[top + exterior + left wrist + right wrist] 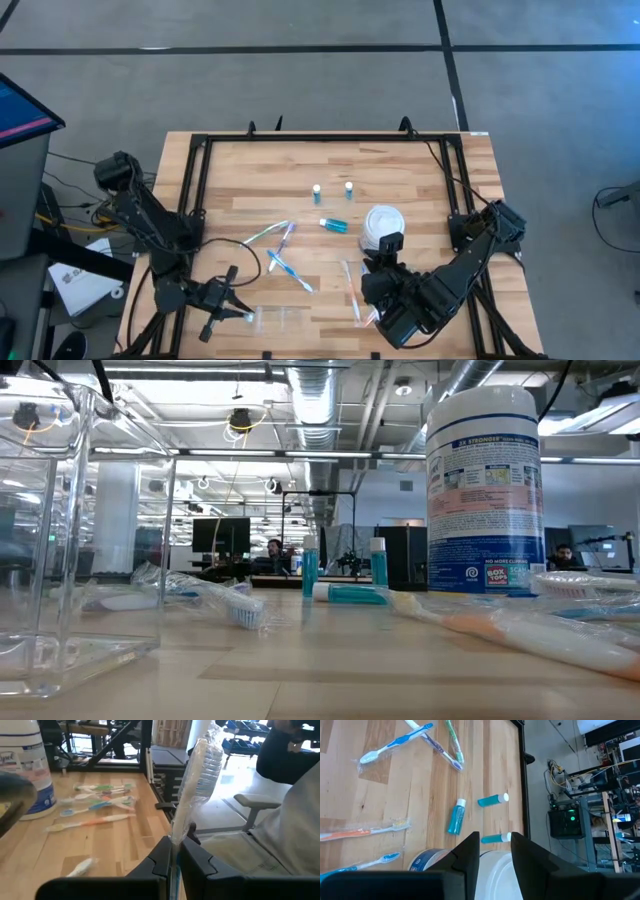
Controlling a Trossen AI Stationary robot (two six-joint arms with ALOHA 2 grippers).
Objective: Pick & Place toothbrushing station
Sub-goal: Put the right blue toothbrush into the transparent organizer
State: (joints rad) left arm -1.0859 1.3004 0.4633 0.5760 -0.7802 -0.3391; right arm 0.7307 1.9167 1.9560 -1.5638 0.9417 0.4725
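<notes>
Left gripper point(172, 865): it sits near the front left of the table. Its two dark fingers are pinched tight on a wrapped toothbrush point(197, 785).
Right gripper point(495, 852): it is at the front right, over the white tub point(381, 226). Its fingers stand a little apart, with the tub's white top showing between them. It does not grip the tub.
Table point(400, 175): it is pale wood with a black frame around it.
White tub: it is a tall round tub with a blue and pink label. It stands right of the middle, and is the biggest thing on the table.
Clear box point(275, 318): it is a see-through box at the front edge, just beside the left gripper.
Wrapped toothbrush: it is slim and pale, inside a crinkly clear wrap. Its bristle end points up and away from the left fingers.
Toothbrushes in the middle point(283, 255): a few lie crossed over each other, pale with blue and green bits.
Toothbrushes by the right gripper point(352, 290): these lie near the front. One has an orange handle.
Lying bottle point(333, 225): it is small and blue with a white cap, lying on its side just left of the tub.
Standing bottles point(317, 190): two more little blue bottles stand up farther back, a bit apart.
</notes>
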